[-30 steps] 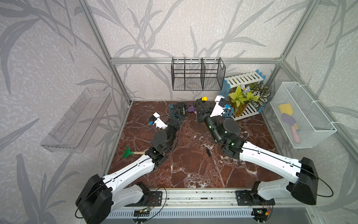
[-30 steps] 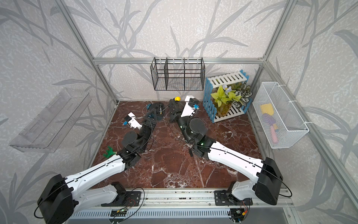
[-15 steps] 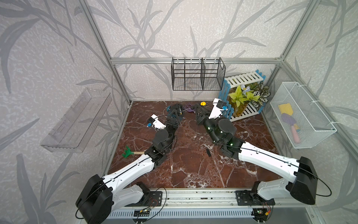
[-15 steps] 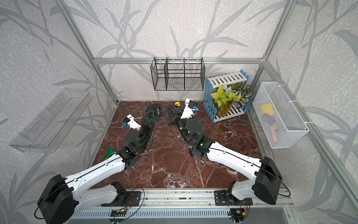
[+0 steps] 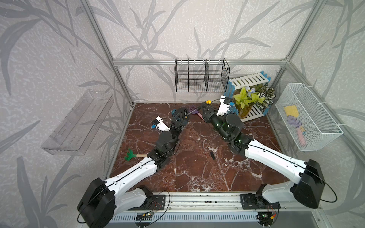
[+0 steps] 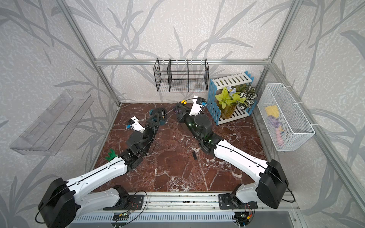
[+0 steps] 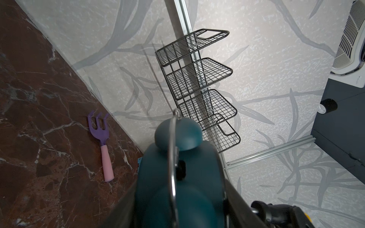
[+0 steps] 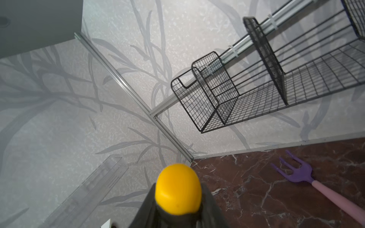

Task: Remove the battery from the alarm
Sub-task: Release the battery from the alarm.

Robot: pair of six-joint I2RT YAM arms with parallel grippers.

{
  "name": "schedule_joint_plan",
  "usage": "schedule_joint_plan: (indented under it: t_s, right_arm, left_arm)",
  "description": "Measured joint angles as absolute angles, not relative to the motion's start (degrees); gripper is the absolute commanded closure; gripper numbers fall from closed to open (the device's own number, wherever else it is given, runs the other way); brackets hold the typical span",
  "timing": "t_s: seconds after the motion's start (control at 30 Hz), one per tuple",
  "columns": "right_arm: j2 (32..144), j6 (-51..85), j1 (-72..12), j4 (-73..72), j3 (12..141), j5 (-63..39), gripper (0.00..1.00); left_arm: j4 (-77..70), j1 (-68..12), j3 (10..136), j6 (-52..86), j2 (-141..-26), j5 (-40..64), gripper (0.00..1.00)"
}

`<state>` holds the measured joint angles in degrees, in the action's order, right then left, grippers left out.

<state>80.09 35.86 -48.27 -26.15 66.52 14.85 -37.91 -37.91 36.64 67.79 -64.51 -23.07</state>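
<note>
Still clamps the small dark-teal alarm clock (image 7: 154, 173) aloft in the left end effector (image 6: 156, 120) with the slim dark battery (image 6: 162, 114) seemingly seated in its upturned back, still pinches the yellow-capped black screwdriver (image 8: 177, 195) in the right end effector (image 5: 205, 110), barely budges, leaves extraction pending.

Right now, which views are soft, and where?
Left wrist view: clock fills the foreground, blurred; rack and fork behind it sharp. Right wrist view: yellow end of the screwdriver out of focus, background crisp. Both top views: sharp, evenly lit.
</note>
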Motion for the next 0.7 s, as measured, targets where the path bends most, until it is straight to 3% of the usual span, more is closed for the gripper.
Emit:
schedule_joint_plan:
  t_s: [0.13, 0.27, 0.7]
  right_arm:
    - [83.7, 24.7, -53.4, -18.2, 75.7, 20.2, 1.00]
    - [85.9, 22.2, -54.5, -15.3, 77.9, 22.8, 1.00]
    - [81.9, 52.5, -41.8, -30.5, 59.3, 12.7, 1.00]
  left_arm:
    - [-38.1, -37.8, 36.8, 66.7, -64.5, -22.9, 0.87]
    - [-36.3, -37.6, 36.8, 65.2, -64.5, -22.8, 0.87]
    - [-32.9, -37.8, 36.2, 62.9, -64.5, -18.5, 0.87]
